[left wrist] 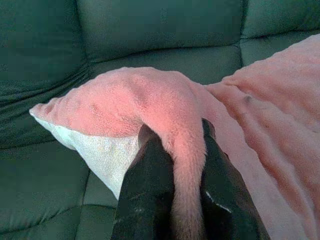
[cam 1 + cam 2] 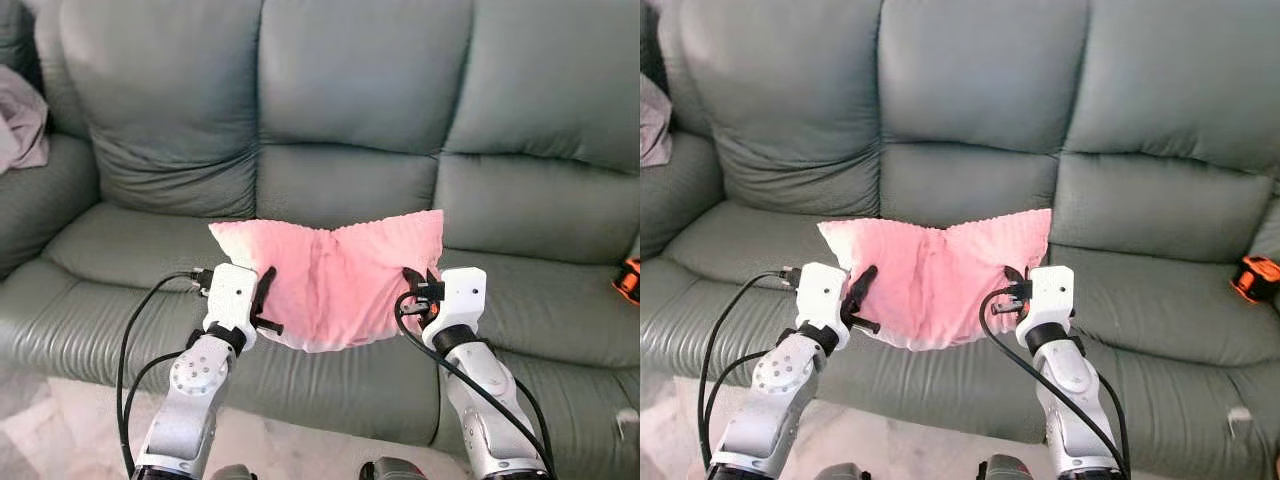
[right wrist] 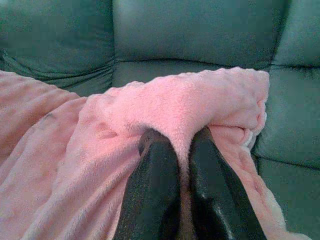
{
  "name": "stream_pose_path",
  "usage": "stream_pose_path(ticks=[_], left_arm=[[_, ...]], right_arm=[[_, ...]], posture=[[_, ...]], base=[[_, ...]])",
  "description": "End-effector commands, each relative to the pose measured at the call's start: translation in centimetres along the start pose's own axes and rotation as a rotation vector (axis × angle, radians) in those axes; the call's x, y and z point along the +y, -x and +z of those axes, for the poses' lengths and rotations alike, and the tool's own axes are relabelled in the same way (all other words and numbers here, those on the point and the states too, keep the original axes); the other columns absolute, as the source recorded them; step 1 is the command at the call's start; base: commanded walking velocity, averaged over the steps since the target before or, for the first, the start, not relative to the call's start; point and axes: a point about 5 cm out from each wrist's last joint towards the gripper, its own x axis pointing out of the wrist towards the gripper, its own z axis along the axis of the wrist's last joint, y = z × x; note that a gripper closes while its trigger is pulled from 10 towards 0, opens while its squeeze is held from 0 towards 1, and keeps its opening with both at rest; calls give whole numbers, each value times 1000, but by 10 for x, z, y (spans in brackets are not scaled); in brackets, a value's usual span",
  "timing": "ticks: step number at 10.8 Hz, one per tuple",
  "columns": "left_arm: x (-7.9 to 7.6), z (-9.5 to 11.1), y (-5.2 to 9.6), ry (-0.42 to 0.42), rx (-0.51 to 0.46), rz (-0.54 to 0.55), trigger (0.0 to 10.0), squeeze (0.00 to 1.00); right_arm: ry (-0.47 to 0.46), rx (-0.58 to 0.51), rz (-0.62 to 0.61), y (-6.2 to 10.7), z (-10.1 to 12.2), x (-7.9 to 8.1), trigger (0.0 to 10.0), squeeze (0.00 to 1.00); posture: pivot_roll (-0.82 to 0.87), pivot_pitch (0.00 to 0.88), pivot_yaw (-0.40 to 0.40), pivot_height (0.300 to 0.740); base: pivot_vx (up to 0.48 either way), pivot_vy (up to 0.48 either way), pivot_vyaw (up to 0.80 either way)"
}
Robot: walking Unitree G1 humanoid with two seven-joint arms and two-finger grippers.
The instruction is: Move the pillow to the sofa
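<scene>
From the left eye view, a pink pillow (image 2: 335, 285) hangs in front of the grey-green sofa (image 2: 350, 100), held up between the robot's two arms above the front edge of the middle seat cushion. The left pincer (image 2: 268, 300) grips the pillow's left side and the right pincer (image 2: 410, 285) grips its right side; the pillow sags in the middle between them. Black cables loop from both wrists. A pinkish-grey cloth (image 2: 20, 120) lies on the sofa's far left arm, and an orange object (image 2: 628, 280) sits at the sofa's right edge.

The right eye view gives the same scene, with the pillow spanning the gap between the two pincers.

In the left wrist view, the two black fingers (image 1: 147, 190) are closed tight on a fold of the pillow's fuzzy pink fabric; a paler underside of the pillow shows beside them.

In the right wrist view, the fingers (image 3: 155, 185) likewise pinch a ridge of pink fabric near the pillow's corner, with sofa cushions behind.
</scene>
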Motion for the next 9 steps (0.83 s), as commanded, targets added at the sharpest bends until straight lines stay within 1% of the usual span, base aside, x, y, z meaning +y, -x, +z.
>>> stream_pose_path(ticks=[1,4,6,9], left_arm=[[-3,2,-1,-7,-5,-18,10000,0],[-5,3,-2,-6,-5,-19,10000,0],[-5,3,-3,-5,-4,-17,10000,0],[-6,2,-3,0,4,-33,10000,0]], right_arm=[[0,-40,11,-2,10,2,10000,0],[2,-40,12,-2,11,2,10000,0],[0,-43,18,-3,11,2,10000,0],[3,-42,16,-4,12,2,10000,0]], posture=[[-12,0,20,710],[-14,0,19,670],[-14,0,18,635],[-17,0,18,635]], base=[[0,0,0],[0,0,0],[0,0,0],[0,0,0]])
